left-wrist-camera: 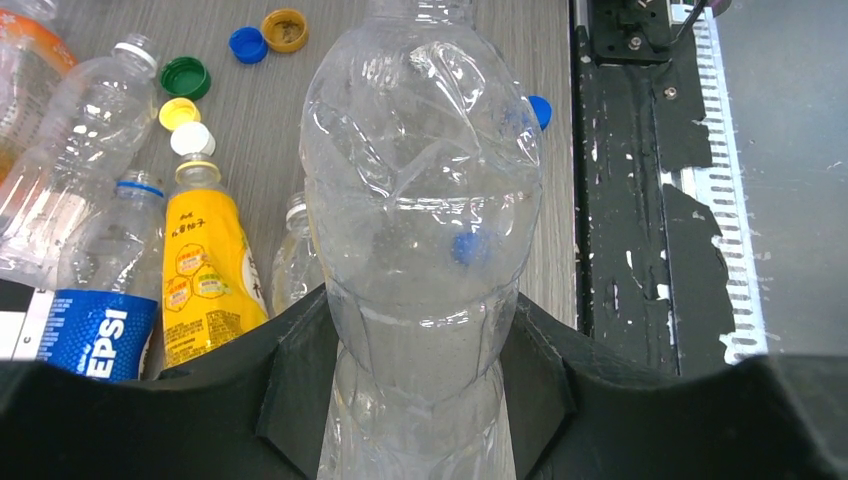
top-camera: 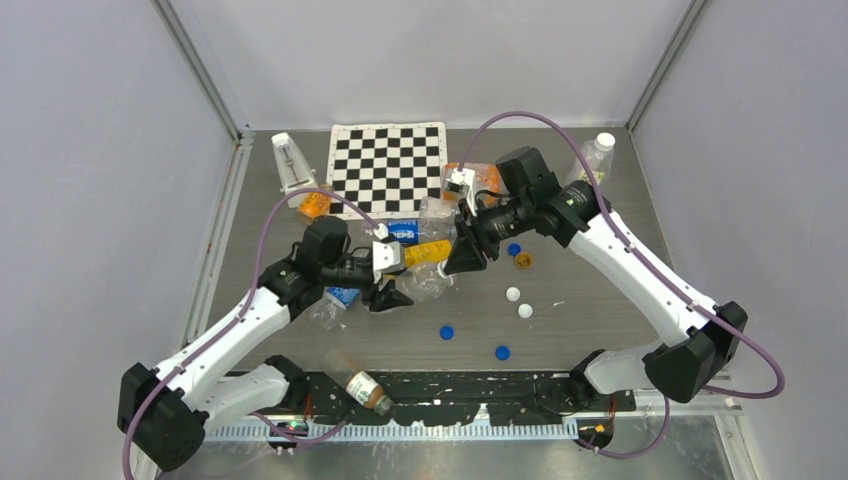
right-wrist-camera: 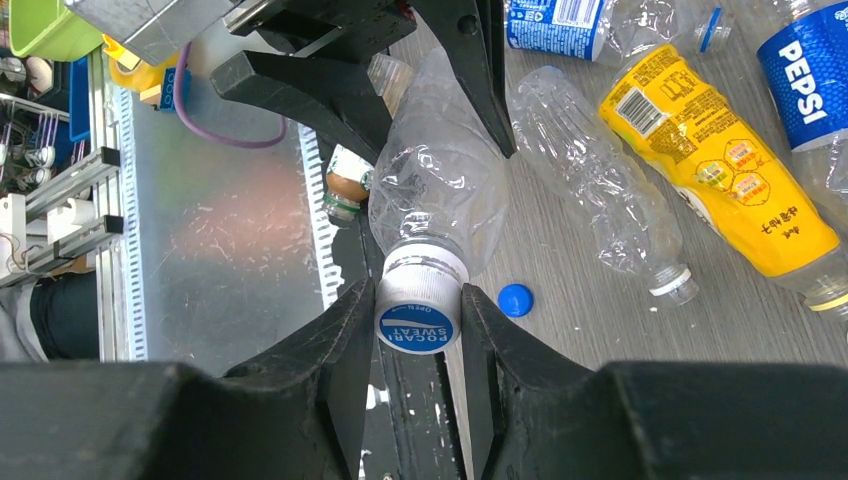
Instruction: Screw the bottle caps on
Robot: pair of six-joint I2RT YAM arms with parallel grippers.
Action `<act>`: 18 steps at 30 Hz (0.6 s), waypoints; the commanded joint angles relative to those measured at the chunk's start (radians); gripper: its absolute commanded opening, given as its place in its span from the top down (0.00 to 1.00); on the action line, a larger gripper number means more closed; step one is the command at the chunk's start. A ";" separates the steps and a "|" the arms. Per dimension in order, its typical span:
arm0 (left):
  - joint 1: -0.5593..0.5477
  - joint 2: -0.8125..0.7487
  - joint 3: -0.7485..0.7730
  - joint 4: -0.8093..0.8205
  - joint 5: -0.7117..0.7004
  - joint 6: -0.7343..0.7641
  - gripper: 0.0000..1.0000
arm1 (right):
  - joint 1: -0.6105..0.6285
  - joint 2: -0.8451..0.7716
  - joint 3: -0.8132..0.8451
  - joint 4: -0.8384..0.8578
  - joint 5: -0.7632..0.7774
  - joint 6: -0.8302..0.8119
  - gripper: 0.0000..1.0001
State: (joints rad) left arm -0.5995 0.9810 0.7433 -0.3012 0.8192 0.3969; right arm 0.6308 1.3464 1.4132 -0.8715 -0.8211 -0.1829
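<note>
My left gripper point(left-wrist-camera: 420, 375) is shut on the body of a clear crumpled bottle point(left-wrist-camera: 420, 180) and holds it above the table; it shows in the top view point(top-camera: 390, 293) left of centre. My right gripper point(right-wrist-camera: 417, 315) is shut on a white cap point(right-wrist-camera: 417, 310) with a blue "POCARI SWEAT" top, which sits on that bottle's point(right-wrist-camera: 440, 190) neck. In the top view the right gripper point(top-camera: 465, 258) meets the bottle point(top-camera: 428, 281) from the right. Loose caps lie on the table: three blue point(top-camera: 502, 352), some white point(top-camera: 513, 294), one orange point(top-camera: 523, 261), one green point(left-wrist-camera: 185, 77), one yellow.
A yellow-label bottle point(top-camera: 428, 252), a Pepsi bottle point(left-wrist-camera: 100, 320) and other clear bottles lie behind the held one. A checkerboard point(top-camera: 388, 167) is at the back. A bottle with brown liquid point(top-camera: 357, 380) lies at the front edge. One bottle point(top-camera: 590, 160) stands back right.
</note>
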 commanded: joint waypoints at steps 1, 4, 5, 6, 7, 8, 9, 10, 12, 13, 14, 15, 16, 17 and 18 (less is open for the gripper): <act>-0.008 0.008 0.100 0.107 0.049 0.037 1.00 | 0.008 0.029 0.040 -0.014 -0.014 -0.030 0.90; -0.007 0.023 0.118 0.113 0.043 0.040 1.00 | 0.008 0.043 0.053 -0.021 0.004 -0.029 0.90; -0.007 0.026 0.123 0.113 0.037 0.039 1.00 | 0.008 0.048 0.058 -0.028 0.008 -0.029 0.89; -0.008 0.027 0.127 0.116 0.028 0.041 1.00 | 0.007 0.057 0.065 -0.030 0.018 -0.023 0.89; -0.009 0.027 0.128 0.121 0.018 0.043 1.00 | 0.007 0.061 0.067 -0.031 0.023 -0.018 0.89; -0.010 0.023 0.125 0.131 0.006 0.042 1.00 | 0.007 0.071 0.074 -0.031 0.031 -0.002 0.89; -0.013 0.019 0.119 0.148 -0.006 0.040 1.00 | 0.007 0.080 0.078 -0.027 0.034 0.008 0.90; -0.016 0.012 0.112 0.164 -0.031 0.036 1.00 | 0.007 0.083 0.081 -0.023 0.040 0.034 0.90; -0.021 0.004 0.103 0.185 -0.060 0.029 1.00 | 0.005 0.089 0.076 0.014 0.067 0.094 0.91; -0.023 0.002 0.100 0.193 -0.074 0.024 1.00 | 0.003 0.091 0.069 0.025 0.084 0.114 0.92; -0.025 -0.001 0.096 0.199 -0.087 0.021 1.00 | 0.001 0.090 0.066 0.048 0.096 0.156 0.93; -0.025 -0.002 0.095 0.200 -0.096 0.020 1.00 | -0.001 0.090 0.058 0.058 0.126 0.194 0.93; -0.026 -0.004 0.092 0.203 -0.107 0.019 1.00 | -0.002 0.089 0.054 0.075 0.138 0.223 0.93; -0.028 -0.006 0.087 0.214 -0.117 0.017 1.00 | -0.004 0.086 0.045 0.082 0.158 0.250 0.93; -0.030 -0.007 0.082 0.224 -0.125 0.014 1.00 | -0.004 0.085 0.040 0.099 0.168 0.268 0.93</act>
State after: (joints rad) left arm -0.6033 1.0164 0.7868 -0.3187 0.6872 0.4232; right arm 0.6136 1.4162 1.4731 -0.8711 -0.7277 -0.0544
